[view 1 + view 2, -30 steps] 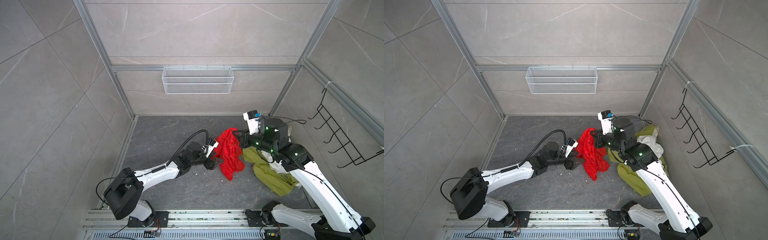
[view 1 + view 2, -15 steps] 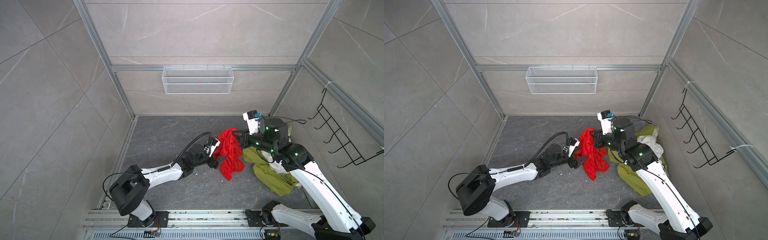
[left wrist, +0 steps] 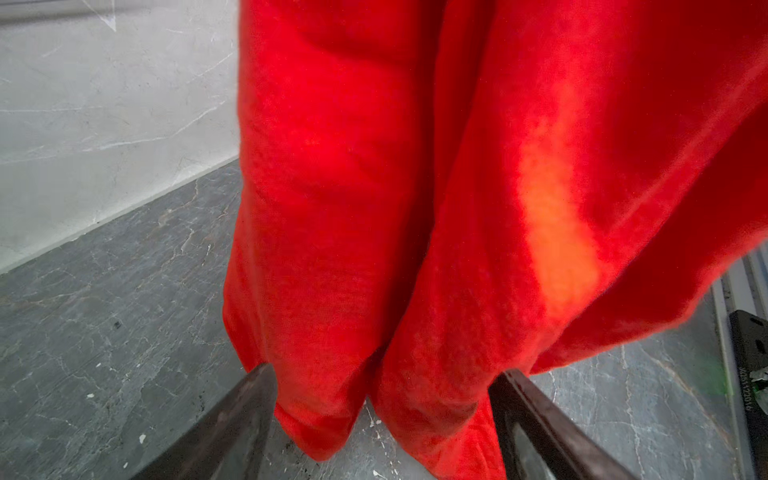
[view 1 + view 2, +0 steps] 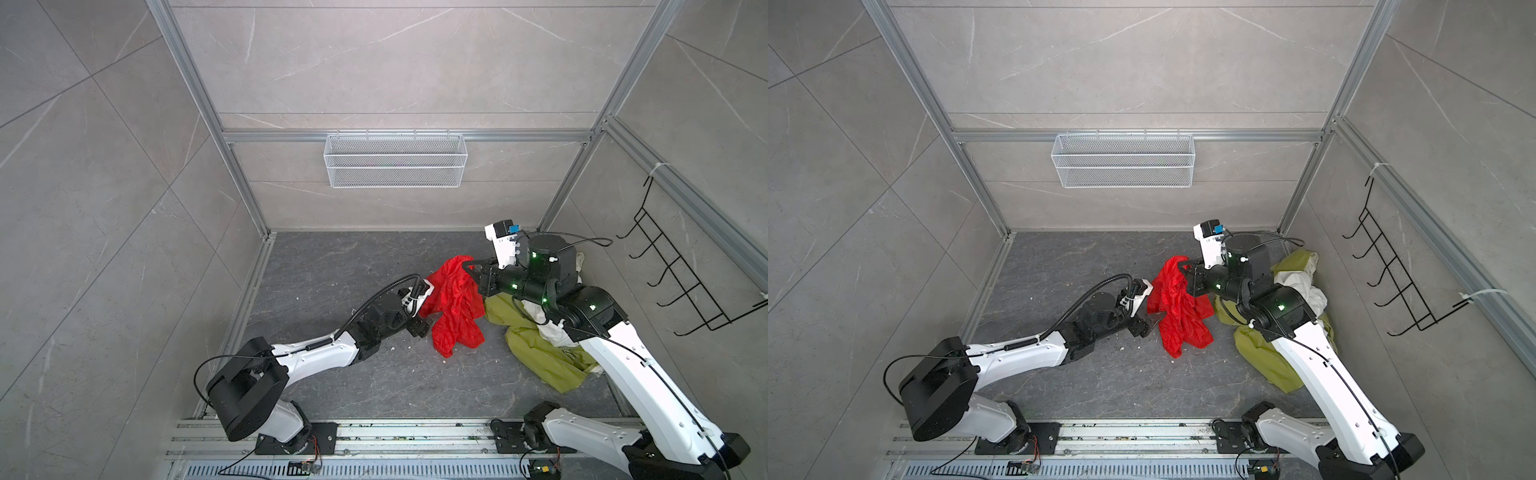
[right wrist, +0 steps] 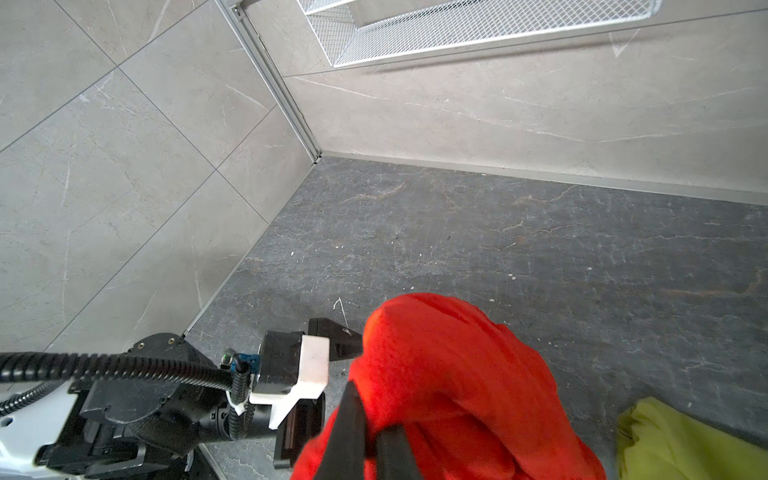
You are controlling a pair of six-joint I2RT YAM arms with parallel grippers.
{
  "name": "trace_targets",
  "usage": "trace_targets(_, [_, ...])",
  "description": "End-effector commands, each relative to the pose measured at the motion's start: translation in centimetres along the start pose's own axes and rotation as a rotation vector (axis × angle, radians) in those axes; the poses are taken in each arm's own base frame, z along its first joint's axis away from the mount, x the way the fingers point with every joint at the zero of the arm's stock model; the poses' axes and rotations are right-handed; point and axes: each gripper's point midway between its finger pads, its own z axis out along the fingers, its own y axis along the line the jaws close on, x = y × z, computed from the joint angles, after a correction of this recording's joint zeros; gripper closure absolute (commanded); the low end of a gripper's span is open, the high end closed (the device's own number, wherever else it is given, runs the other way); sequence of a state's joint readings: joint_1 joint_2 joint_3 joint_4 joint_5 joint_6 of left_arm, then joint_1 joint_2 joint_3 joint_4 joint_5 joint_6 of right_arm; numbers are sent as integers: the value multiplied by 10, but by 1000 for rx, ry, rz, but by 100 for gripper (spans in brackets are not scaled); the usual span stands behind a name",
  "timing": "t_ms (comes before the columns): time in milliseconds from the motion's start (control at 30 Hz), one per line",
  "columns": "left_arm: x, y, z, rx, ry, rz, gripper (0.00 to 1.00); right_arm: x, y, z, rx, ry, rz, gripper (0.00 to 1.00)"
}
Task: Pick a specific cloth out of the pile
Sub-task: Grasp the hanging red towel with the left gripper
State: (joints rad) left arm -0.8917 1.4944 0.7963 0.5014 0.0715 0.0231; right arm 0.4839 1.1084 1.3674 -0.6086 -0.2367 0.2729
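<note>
The right claw [image 5: 371, 436] pinches the red cloth [image 4: 455, 303] up beside the pile [image 4: 536, 353], the left claw [image 3: 384, 374] gapes open around its hanging end, and a hard tug could yank it loose.

On the far wall ahead of me hangs a white wire mesh basket [image 4: 395, 160], seen in both top views, fixed under a horizontal aluminium rail [image 4: 407, 136]. A black wire hook rack [image 4: 681, 257] is mounted on the right wall, tied on with white cable ties [image 4: 1483, 294]. The walls [image 4: 395, 62] are pale grey marble-look tiles framed by aluminium posts [image 4: 208, 120]. The table [image 4: 332, 266] is dark grey and veined, with pale specks [image 4: 1122, 348]. A slotted metal rail [image 4: 415, 432] runs along its near edge.
</note>
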Motion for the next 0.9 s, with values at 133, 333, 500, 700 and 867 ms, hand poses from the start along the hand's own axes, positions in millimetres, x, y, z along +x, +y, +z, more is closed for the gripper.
trace_targets(133, [-28, -3, 17, 26, -81, 81, 17, -25, 16, -10, -57, -68, -3, 100])
trace_targets(333, [-31, -13, 21, 92, -67, 82, 50, -27, 15, -11, -46, -70, -7, 100])
trace_targets(500, [-31, -15, 20, 100, -60, 79, 77, -26, 15, -11, -44, -70, -8, 100])
trace_targets(700, [-34, -11, 17, 78, -52, 65, 100, -25, 13, -13, -35, -71, -8, 100])
trace_targets(867, [-39, -2, 9, 19, -75, 58, 100, -25, 12, -15, -23, -73, -7, 100])
